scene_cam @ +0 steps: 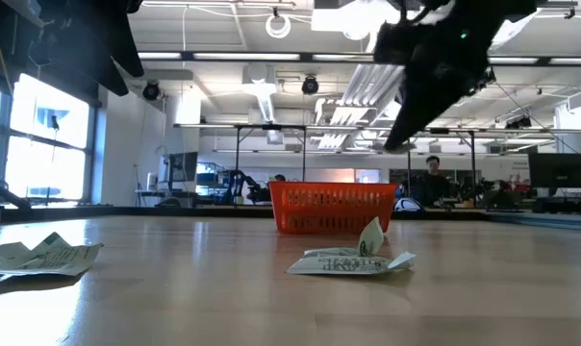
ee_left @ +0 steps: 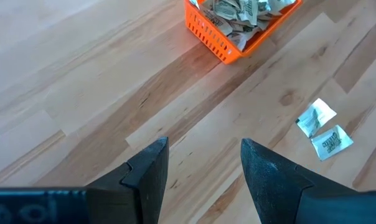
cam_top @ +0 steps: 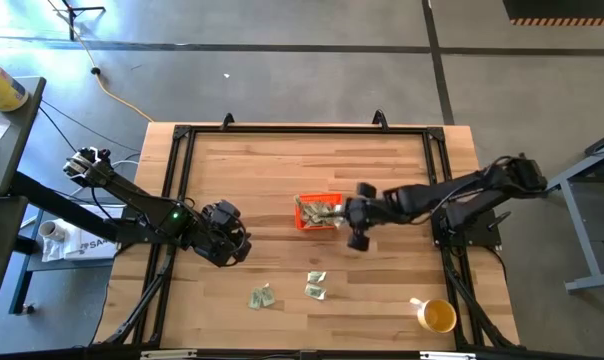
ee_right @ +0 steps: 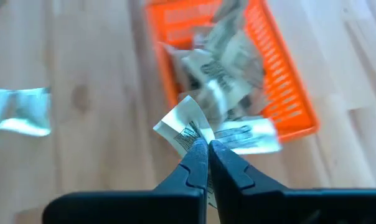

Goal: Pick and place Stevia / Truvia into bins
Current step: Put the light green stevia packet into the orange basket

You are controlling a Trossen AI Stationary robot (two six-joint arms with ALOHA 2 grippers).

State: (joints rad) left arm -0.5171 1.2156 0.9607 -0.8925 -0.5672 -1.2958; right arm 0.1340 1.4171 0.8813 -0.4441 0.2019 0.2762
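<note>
Orange bin, high view: the bin (cam_top: 319,211) sits mid-bench, heaped with packets (cam_top: 320,210); the right gripper (cam_top: 344,214) hangs at its right edge, the left gripper (cam_top: 225,240) waits well apart to the left. Four loose packets (cam_top: 261,297) lie near the front edge, and a yellow cup (cam_top: 437,315) stands at front right.

Low view: bin (scene_cam: 334,207) stands behind a crumpled packet pile (scene_cam: 350,259); two more packets lie far left. A dark arm hangs above the bin; its jaws cannot be judged here.

Left wrist view: left jaws stand wide apart, holding nothing, over bare bench (ee_left: 82,93). Bin (ee_left: 238,25) is full; two packets (ee_left: 323,127) lie apart from it.

Right wrist view: right jaws are pinched tight on one packet (ee_right: 187,129) by its corner, over the bin's (ee_right: 287,93) near side.

Risk: the packet hangs partly outside the rim, so releasing here could drop it onto the bench; the heap is high, so it may also slide off.

Packet look: thin, pale green-and-white paper with dark print, creased and curled; likely to flutter when let go.
</note>
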